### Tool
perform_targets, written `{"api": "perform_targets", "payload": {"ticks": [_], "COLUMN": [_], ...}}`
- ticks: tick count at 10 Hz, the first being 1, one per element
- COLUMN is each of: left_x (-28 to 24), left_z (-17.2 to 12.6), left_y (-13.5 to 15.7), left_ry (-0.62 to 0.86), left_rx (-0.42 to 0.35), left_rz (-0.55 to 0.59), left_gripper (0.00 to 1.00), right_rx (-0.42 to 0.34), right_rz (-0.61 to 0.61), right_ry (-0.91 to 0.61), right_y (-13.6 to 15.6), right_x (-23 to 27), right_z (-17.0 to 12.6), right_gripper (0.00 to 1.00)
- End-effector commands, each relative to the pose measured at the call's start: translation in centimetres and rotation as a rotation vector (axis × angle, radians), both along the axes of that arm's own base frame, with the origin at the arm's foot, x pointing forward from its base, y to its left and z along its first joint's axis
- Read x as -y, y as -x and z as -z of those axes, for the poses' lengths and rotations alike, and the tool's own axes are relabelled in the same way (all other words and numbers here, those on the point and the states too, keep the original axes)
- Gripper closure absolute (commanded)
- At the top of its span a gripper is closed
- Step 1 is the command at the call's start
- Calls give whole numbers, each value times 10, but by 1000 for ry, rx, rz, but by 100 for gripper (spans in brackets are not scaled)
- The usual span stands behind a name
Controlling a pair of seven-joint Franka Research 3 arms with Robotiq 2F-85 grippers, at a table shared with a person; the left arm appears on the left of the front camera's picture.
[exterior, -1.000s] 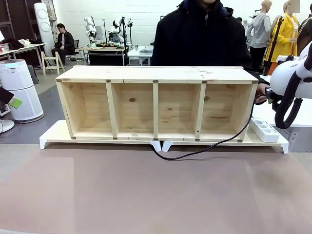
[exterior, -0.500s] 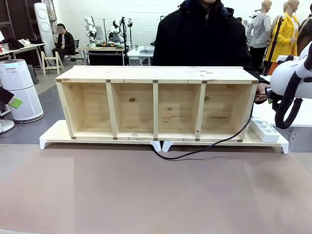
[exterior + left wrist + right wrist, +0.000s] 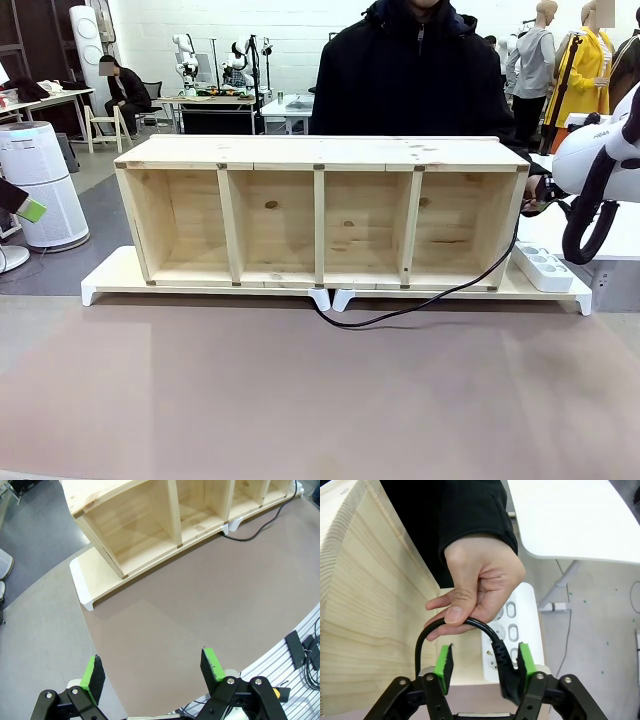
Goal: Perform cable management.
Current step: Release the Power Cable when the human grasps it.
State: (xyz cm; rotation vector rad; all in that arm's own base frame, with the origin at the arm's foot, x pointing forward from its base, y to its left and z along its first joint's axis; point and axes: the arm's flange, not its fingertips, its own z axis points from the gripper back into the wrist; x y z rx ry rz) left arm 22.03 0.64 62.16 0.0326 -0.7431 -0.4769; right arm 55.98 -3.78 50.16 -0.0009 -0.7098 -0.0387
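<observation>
Handover at the right end of the wooden shelf (image 3: 320, 212). In the right wrist view, the person's hand (image 3: 477, 582) is pinching the loop of the cable (image 3: 452, 626) at 12 o'clock above the right claw (image 3: 485, 666), whose pads are standing spread, with the chunky plug (image 3: 504, 667) lying against the pad at 3 o'clock and not yet clamped. If the hand is letting go before the pads are closing, the plug is likely dropping toward the white power strip (image 3: 512, 630); a closure on the plug's edge alone is likely letting it twist free. The front view is adding what the wrist view lacks: the cable (image 3: 420, 300) is running down the shelf's right side and curling across the table (image 3: 320, 400) toward 6 o'clock of the shelf. The left wrist view is showing the left claw (image 3: 155, 672) spread and empty above the table.
</observation>
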Motion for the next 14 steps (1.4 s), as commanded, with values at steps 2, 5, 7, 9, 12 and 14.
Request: {"api": "perform_targets", "payload": {"ticks": [2, 5, 7, 9, 12, 14], "left_x": [0, 0, 0, 0, 0, 0], "left_z": [0, 0, 0, 0, 0, 0], "left_y": [-3, -3, -3, -3, -3, -3], "left_ry": [0, 0, 0, 0, 0, 0], "left_rx": [10, 10, 10, 10, 10, 10], "left_rz": [-3, -3, -3, -3, -3, -3], "left_gripper": [0, 0, 0, 0, 0, 0], "right_rx": [13, 1, 1, 1, 1, 1], "right_rz": [-36, -8, -8, -8, -8, -8], "right_ry": [-6, 0, 0, 0, 0, 0], "right_y": [2, 0, 0, 0, 0, 0], "right_x": [6, -1, -1, -1, -1, -1], "right_z": [1, 0, 0, 0, 0, 0], "right_gripper": [4, 0, 0, 0, 0, 0]}}
